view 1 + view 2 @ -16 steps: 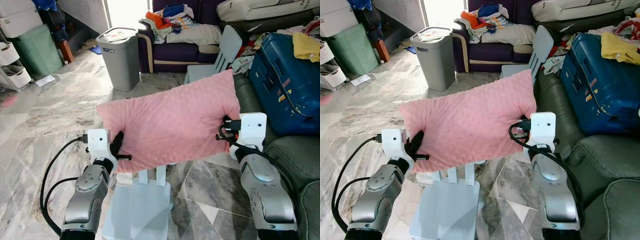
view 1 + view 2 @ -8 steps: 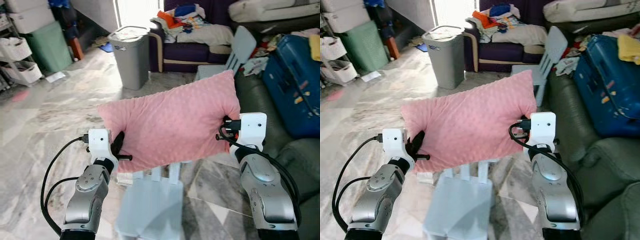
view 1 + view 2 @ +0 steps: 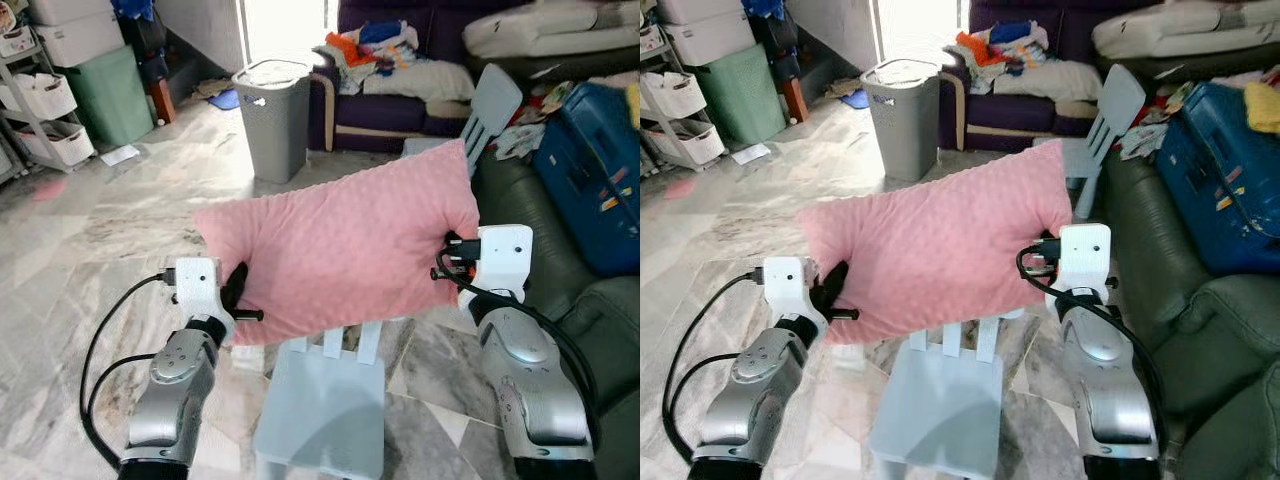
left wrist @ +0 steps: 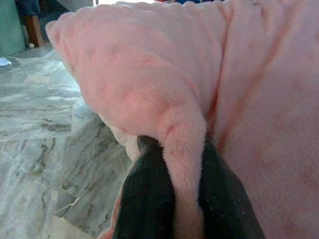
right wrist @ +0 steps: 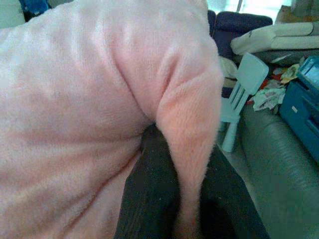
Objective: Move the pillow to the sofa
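A pink dimpled pillow [image 3: 340,250] hangs in the air between my two arms, stretched flat before me. My left gripper [image 3: 238,300] is shut on its lower left edge, and the wrist view shows a fold of pink cloth [image 4: 182,149] pinched between the black fingers [image 4: 149,199]. My right gripper [image 3: 452,262] is shut on the pillow's right edge, with a fold [image 5: 192,129] squeezed between its fingers [image 5: 149,194]. A dark green sofa [image 3: 530,230] runs along my right side. A purple sofa [image 3: 400,105] stands at the back.
A small light blue chair [image 3: 330,410] stands right below the pillow; a second one [image 3: 480,115] is by the green sofa. A blue suitcase [image 3: 590,170] lies on the green sofa. A grey laundry bin [image 3: 275,115] stands at the back. Clothes [image 3: 400,55] cover the purple sofa; shelves [image 3: 50,100] at left.
The view has shifted so the room slid rightward and the chair under the pillow now sits further right. Both grippers keep the same hold on the pillow.
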Robot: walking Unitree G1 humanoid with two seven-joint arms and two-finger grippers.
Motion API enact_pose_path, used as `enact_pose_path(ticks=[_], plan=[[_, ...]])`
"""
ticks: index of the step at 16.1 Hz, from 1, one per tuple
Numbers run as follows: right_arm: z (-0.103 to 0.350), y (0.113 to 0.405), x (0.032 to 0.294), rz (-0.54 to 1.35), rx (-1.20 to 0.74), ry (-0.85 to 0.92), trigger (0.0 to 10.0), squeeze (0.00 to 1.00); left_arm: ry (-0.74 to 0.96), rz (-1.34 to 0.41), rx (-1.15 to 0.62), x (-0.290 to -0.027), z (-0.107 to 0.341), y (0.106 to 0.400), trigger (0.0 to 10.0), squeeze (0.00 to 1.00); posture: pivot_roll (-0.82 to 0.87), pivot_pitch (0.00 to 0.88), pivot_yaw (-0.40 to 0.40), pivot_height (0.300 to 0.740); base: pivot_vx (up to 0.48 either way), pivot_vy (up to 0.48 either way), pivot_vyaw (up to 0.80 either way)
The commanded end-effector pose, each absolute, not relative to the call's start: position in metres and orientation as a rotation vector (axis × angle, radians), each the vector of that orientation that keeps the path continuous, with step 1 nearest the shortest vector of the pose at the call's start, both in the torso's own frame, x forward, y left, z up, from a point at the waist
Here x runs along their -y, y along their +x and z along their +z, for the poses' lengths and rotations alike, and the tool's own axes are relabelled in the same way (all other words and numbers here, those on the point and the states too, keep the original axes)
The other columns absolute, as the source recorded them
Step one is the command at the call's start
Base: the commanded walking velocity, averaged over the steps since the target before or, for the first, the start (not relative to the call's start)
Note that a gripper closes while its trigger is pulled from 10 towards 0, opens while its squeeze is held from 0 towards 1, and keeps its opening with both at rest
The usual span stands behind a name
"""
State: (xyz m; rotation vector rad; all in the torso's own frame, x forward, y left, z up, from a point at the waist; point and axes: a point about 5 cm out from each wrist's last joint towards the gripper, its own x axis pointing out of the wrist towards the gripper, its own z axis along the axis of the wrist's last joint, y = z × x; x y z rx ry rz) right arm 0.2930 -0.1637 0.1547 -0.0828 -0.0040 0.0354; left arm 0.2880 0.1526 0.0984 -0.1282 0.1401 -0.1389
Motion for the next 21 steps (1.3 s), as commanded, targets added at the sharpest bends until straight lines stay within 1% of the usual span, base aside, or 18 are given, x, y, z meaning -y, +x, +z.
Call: enact_pose_path(ticks=[1,8,13,18,21], plan=[[0.163,0.294,0.170,0.008,0.032,-0.091,10.0,0.00,-0.125,-0.165,-0.112,-0.148,0.105,0.289,10.0,0.00,-0.08,0.000,0.045,0.740,0.000,0.480,0.00],[0.164,0.295,0.170,0.007,0.036,-0.094,10.0,0.00,-0.122,-0.185,-0.116,-0.147,0.105,0.290,10.0,0.00,-0.08,0.000,0.046,0.740,0.000,0.480,0.00],[0.164,0.296,0.170,0.011,0.034,-0.101,10.0,0.00,-0.124,-0.200,-0.101,-0.143,0.108,0.291,10.0,0.00,-0.08,0.000,0.043,0.740,0.000,0.000,0.00],[0.165,0.297,0.171,0.015,0.034,-0.108,10.0,0.00,-0.194,-0.234,-0.092,-0.138,0.114,0.296,10.0,0.00,-0.08,0.000,0.040,0.740,0.000,0.000,0.00],[0.164,0.296,0.169,0.015,0.020,-0.100,10.0,0.00,-0.193,-0.227,-0.081,-0.140,0.117,0.299,10.0,0.00,-0.09,0.000,0.039,0.740,0.000,0.000,-0.68]])
